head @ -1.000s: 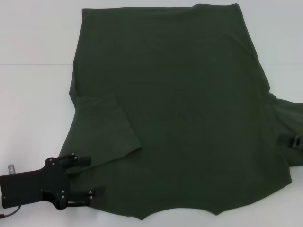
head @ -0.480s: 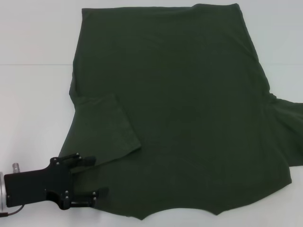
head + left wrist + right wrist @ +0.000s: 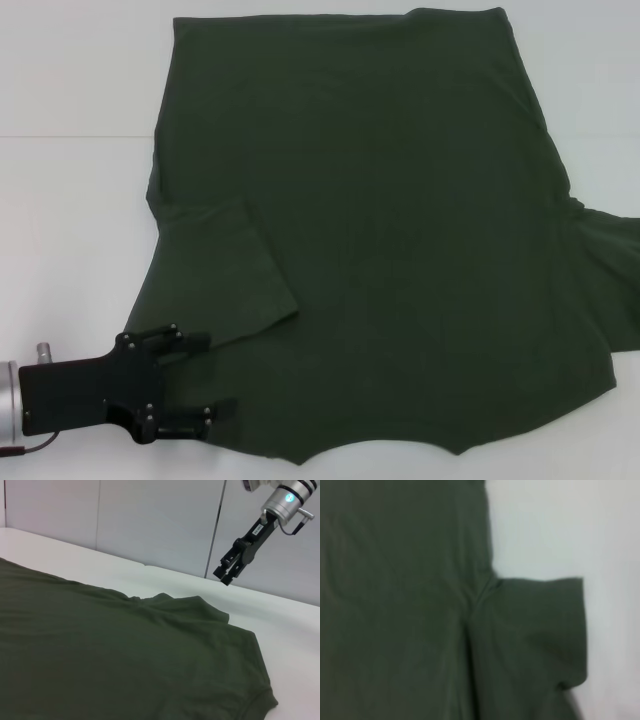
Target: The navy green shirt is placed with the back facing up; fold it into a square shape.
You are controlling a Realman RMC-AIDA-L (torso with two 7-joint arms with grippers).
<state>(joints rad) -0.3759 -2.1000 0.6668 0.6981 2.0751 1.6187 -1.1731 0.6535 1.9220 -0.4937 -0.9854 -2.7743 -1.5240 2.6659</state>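
Observation:
The navy green shirt (image 3: 400, 230) lies spread flat on the white table (image 3: 70, 200), filling most of the head view. Its left sleeve (image 3: 220, 270) is folded inward onto the body, while the right sleeve (image 3: 610, 280) sticks out at the right edge. My left gripper (image 3: 205, 375) is open at the shirt's near left corner, its fingertips reaching over the fabric edge with nothing held. In the left wrist view my right gripper (image 3: 229, 572) hangs in the air above the table beyond the shirt (image 3: 100, 655). The right wrist view looks down on the right sleeve (image 3: 535, 630).
Bare white table surrounds the shirt on the left (image 3: 60, 120) and far right (image 3: 600, 90). A pale panelled wall (image 3: 150, 520) stands behind the table in the left wrist view.
My left gripper has slid rightward, farther onto the shirt's near left corner. The right gripper, at the right sleeve a second ago, has left the head view.

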